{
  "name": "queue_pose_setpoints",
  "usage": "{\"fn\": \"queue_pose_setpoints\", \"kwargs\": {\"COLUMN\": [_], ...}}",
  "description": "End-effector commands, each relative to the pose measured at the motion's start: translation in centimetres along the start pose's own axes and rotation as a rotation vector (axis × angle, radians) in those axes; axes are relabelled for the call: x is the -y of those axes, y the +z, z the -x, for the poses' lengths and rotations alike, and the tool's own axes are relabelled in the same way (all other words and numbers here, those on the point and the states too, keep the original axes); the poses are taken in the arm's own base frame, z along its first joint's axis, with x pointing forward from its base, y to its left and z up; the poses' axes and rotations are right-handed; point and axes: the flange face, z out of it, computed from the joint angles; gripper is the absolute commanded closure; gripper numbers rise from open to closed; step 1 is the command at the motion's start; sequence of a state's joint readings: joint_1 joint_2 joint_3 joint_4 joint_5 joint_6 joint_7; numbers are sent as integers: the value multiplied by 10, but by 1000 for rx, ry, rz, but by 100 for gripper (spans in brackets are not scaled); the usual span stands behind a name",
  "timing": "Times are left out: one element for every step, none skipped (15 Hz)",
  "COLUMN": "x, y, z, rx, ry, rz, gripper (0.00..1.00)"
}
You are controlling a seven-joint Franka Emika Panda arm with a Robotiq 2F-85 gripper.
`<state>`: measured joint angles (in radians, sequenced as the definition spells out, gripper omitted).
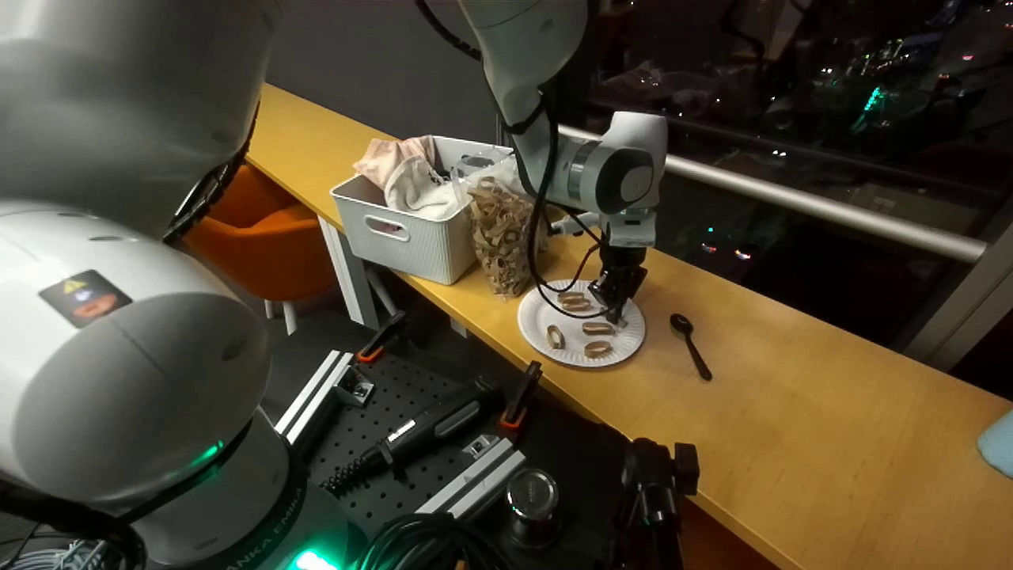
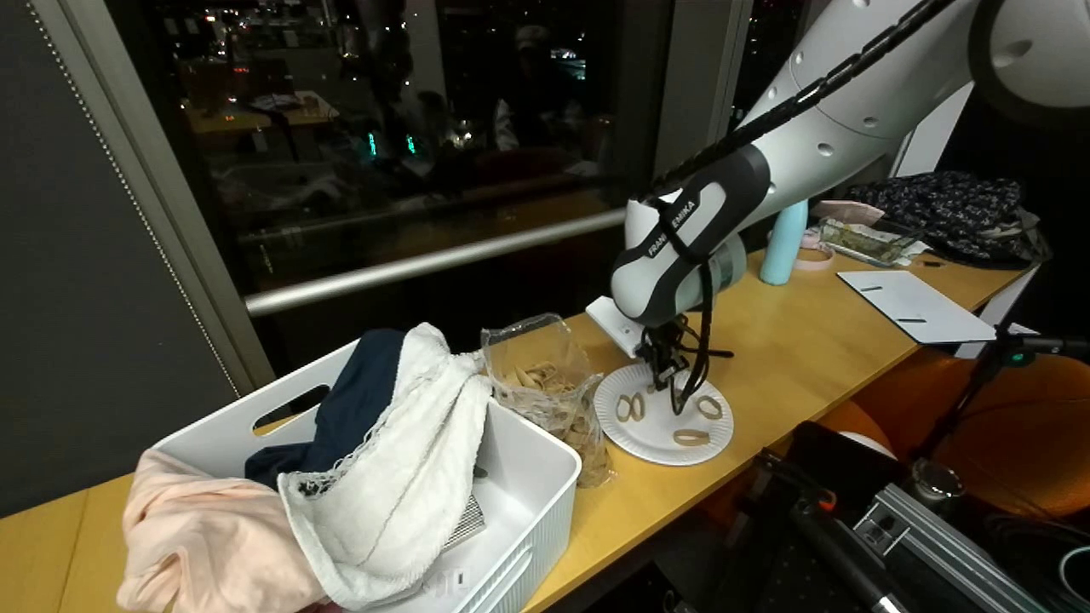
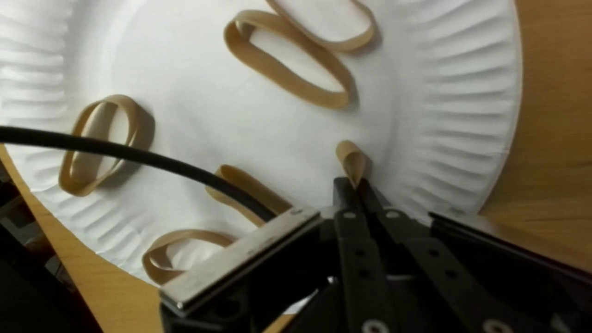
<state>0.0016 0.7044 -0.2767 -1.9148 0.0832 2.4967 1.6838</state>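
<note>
A wooden surface [image 1: 815,419] is being backed by a dark window [image 1: 783,150]. A tan rubber band [image 3: 349,152] is being gripped by the claw [image 3: 355,187], whose fingers are being pressed nearly together with part of the loop nipped between them. Only in the wrist view is the band being shown clearly; in both exterior views it is being lost at the claw's dark tip. It is being held over a white paper plate [image 3: 462,97], near the fluted rim; whether the plate is being touched cannot be told. Its long axis is being directed away from the fingertips, toward the top of the wrist view and slightly left. A short, rounded end is being shown, narrowing to a point at the fingers; the rest is being hidden. Five other bands [image 3: 282,76] are being carried by the plate. Farther out, a bag [image 1: 502,241] of bands, a bin [image 1: 419,249] of cloths [image 2: 392,485] and a black spoon [image 1: 693,352] are being supported by the surface.
</note>
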Motion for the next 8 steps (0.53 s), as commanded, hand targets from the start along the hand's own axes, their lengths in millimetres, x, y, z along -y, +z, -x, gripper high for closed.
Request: {"fn": "queue_pose_setpoints", "kwargs": {"x": [-4, -3, -3, -3, -3, -2, -2, -3], "y": [-14, -16, -19, -22, -25, -29, -33, -39], "z": [-6, -5, -4, -4, -3, -1, 3, 8], "rx": [24, 25, 29, 33, 39, 44, 46, 54], "ry": [33, 33, 33, 36, 35, 33, 30, 25], "rz": [-20, -22, -25, -31, -35, -39, -46, -51], "gripper": [100, 99, 99, 99, 99, 99, 99, 99]}}
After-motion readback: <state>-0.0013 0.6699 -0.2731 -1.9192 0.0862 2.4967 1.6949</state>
